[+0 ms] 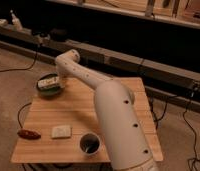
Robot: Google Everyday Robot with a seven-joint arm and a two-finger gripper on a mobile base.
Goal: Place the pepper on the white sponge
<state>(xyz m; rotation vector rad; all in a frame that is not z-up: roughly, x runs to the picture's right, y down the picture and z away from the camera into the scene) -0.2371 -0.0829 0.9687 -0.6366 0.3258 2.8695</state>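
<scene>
The pepper (29,134), dark red and glossy, lies at the front left edge of the wooden table (78,112). Just to its right the white sponge (61,131) lies flat, a small gap apart from it. My white arm rises from the front right, bends over the table's back left and comes down to the gripper (61,81). The gripper hangs at the right rim of a green bowl (45,91), far from both pepper and sponge. Its jaws stand open and hold nothing.
The green bowl holds a whitish oblong object (48,80). A dark cup (89,143) stands at the front, right of the sponge. Cables (20,111) trail on the floor left and right of the table. A long low bench (143,65) runs behind.
</scene>
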